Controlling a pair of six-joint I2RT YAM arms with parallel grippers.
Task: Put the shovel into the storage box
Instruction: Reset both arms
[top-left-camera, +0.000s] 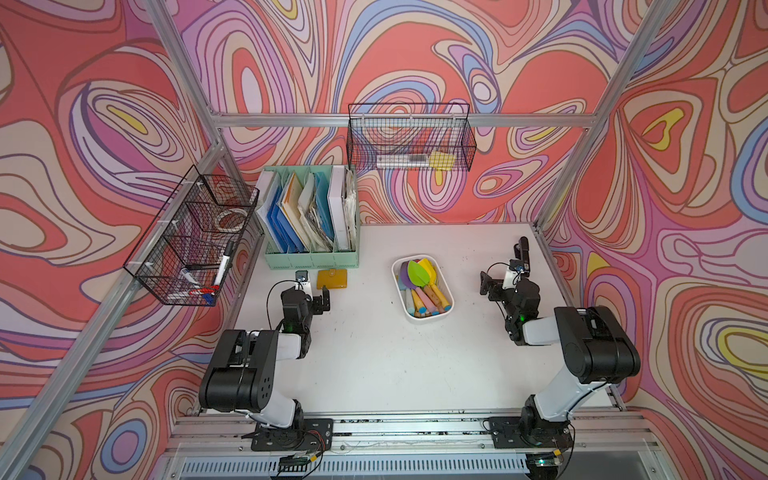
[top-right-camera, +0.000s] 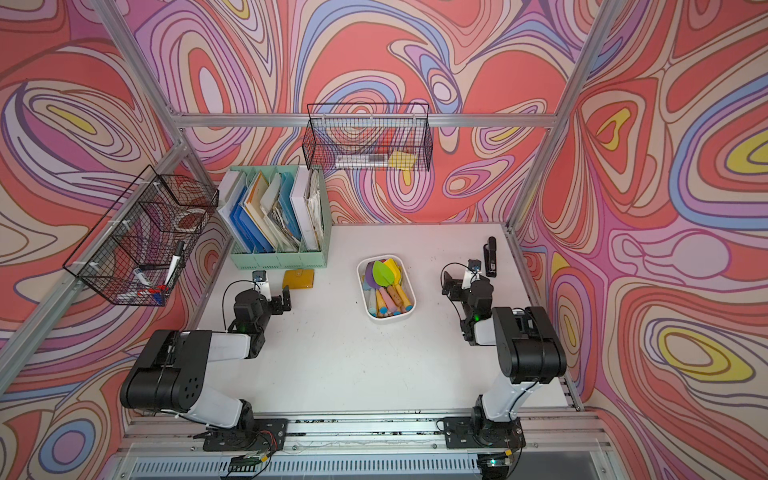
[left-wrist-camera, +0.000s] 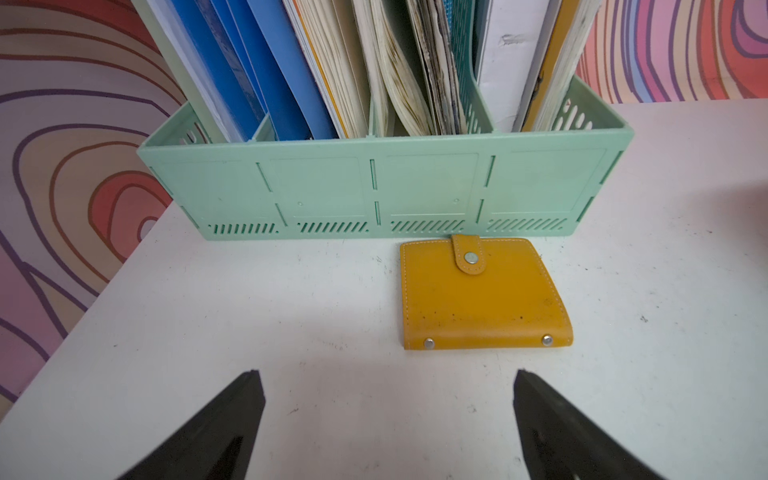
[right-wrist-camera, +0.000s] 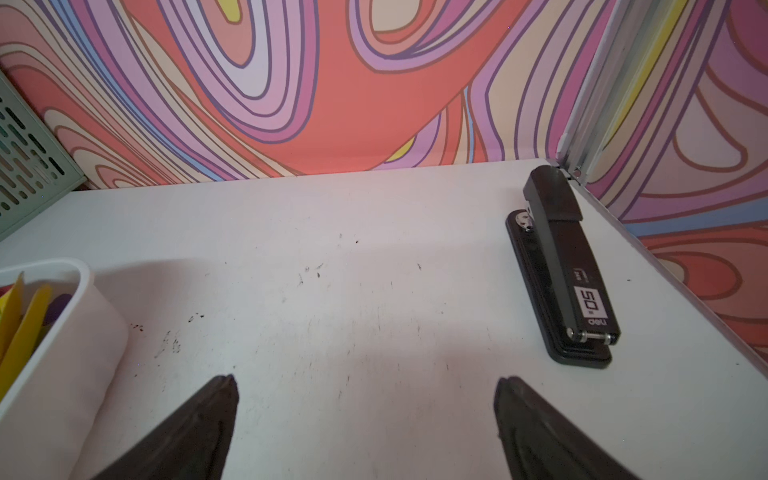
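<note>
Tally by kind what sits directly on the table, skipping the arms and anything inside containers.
Shallow white plastic storage box: 1
Mint-green plastic file organizer: 1
Mustard-yellow snap-flap wallet: 1
Long black stapler: 1
Total: 4

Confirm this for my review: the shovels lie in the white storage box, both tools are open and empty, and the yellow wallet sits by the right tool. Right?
Not quite. The yellow wallet lies by the left tool, as the left wrist view shows. The shovels do lie in the white storage box, and the right tool is open and empty too.
</note>
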